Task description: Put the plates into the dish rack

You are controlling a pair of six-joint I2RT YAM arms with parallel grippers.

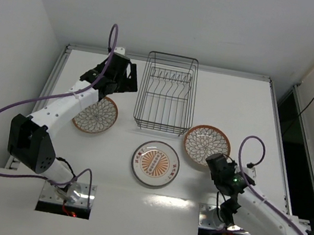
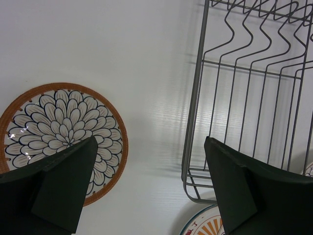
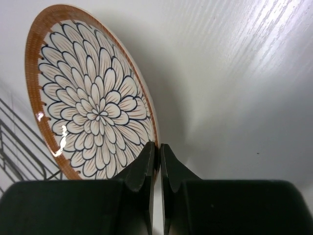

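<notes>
Ceramic brown-rimmed floral plate (image 1: 207,144) is sitting centre right in the overhead frame; I am pinching its rim with the right gripper (image 3: 157,147) (likely stiff, slick, breakable), left gripper (image 2: 150,142) hanging spread.

Brown-rimmed floral plate (image 3: 93,107), near rim pinched between closed fingers (image 3: 142,171), white table (image 3: 234,73) behind, dish rack (image 3: 19,147) at lower left

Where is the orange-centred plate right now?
Top view: orange-centred plate lies flat in front of the dish rack, between the left brown-rimmed plate and right brown-rimmed plate.
</notes>
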